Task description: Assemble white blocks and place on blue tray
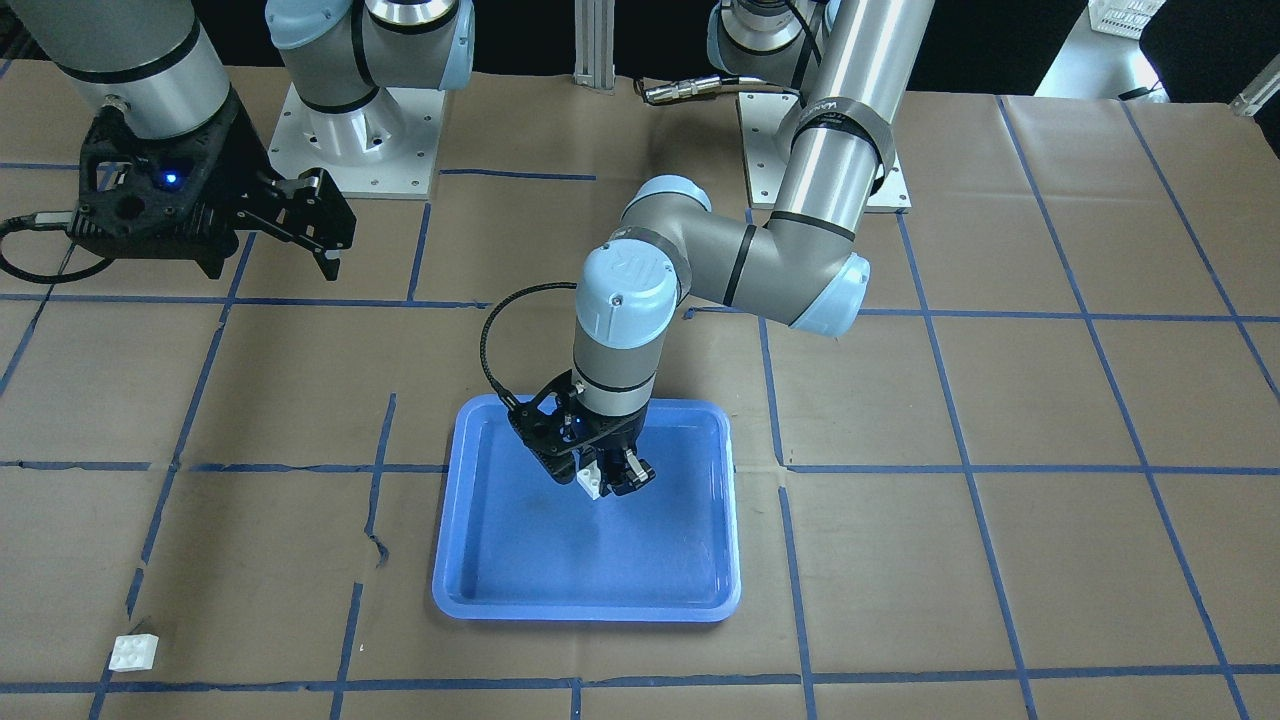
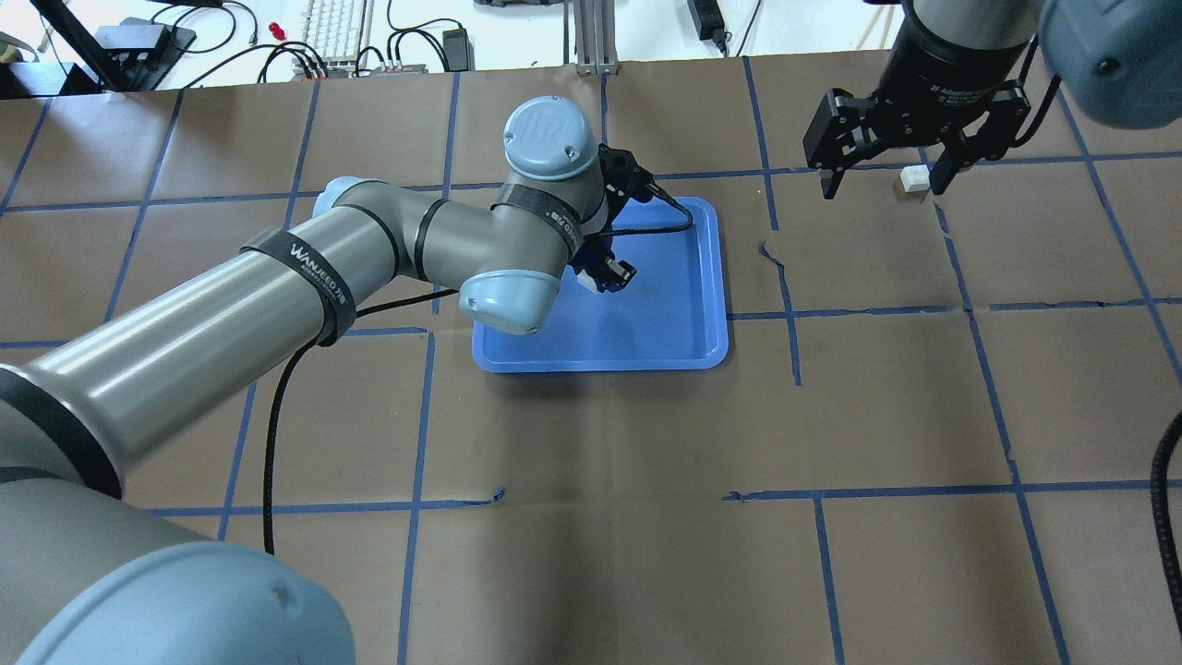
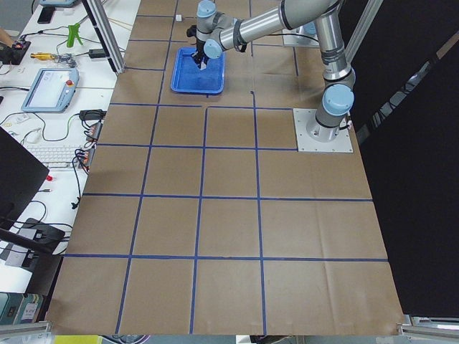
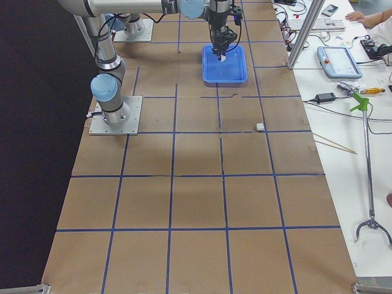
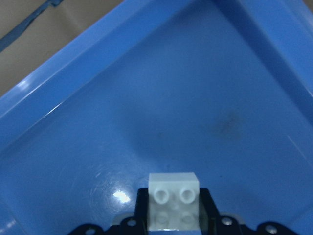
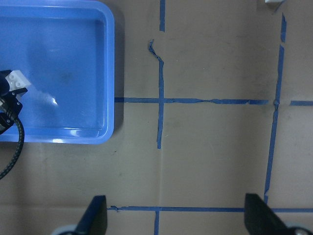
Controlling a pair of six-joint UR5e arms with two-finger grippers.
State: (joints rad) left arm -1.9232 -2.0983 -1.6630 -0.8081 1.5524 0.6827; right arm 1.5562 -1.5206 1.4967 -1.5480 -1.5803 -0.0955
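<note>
1. Our left gripper (image 1: 612,482) points down over the blue tray (image 1: 585,608), its jaws clamped on one white block (image 5: 173,203).
2. In the left wrist view we see this block between the two dark fingers, studs toward the camera, above the tray's floor near the middle. It does not touch the floor.
3. Our right gripper (image 2: 884,180) is raised above the table (image 1: 1000,560) on the robot's right side, jaws spread wide and holding nothing.
4. We find the second white block (image 1: 133,652) on the table's brown paper, studs up, next to a blue tape line (image 1: 120,610). It is well apart from the tray, toward the operators' edge.
5. From the right wrist view, the second block barely shows at the top right corner, beyond the open fingers.
6. We see the two blocks apart, not joined.
</note>
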